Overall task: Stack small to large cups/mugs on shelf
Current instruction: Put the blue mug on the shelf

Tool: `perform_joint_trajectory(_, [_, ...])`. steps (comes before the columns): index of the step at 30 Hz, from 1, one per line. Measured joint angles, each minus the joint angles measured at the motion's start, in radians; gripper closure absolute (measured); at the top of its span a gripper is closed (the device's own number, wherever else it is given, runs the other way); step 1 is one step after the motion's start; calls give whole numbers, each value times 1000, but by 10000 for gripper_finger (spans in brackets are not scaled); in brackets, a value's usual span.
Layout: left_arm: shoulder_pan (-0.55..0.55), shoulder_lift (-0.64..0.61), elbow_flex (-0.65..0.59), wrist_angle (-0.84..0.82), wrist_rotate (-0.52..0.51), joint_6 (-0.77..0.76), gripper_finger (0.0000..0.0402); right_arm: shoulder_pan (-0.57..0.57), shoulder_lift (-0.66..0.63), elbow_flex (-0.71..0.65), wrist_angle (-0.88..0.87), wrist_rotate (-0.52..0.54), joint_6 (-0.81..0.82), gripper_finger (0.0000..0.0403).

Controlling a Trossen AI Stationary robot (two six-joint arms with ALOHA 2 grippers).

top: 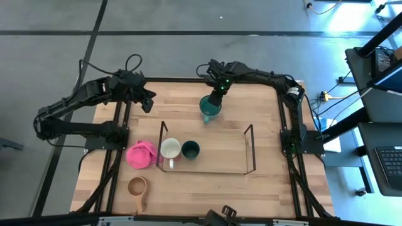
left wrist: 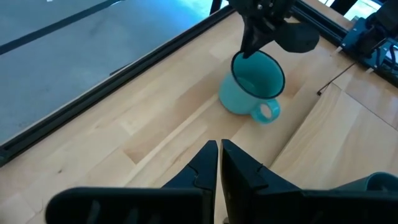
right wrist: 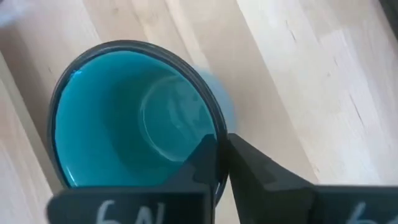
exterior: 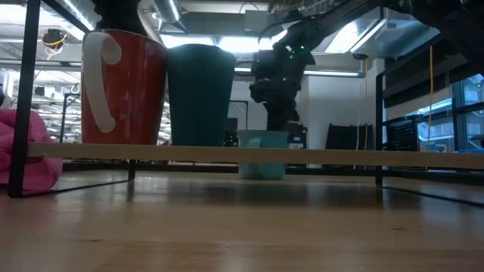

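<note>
Right gripper, from above, pinches the rim of the teal mug on the table behind the shelf, which holds the white-rimmed mug and dark green cup. The wooden cup waits in front. At table height, the teal mug rests down. Its wrist view shows fingers clamped across the rim. Left gripper hovers closed, empty. Two cups remain, I judge.
</note>
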Motion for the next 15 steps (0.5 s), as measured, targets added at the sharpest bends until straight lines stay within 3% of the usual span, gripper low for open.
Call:
perform_joint_trajectory(7, [0,0,0,-1,0,0,388,-1,0,0,2,17,35,315])
perform_joint_trajectory(15, [0,0,0,-2,0,14,388,0,0,28,-20,68,94,286])
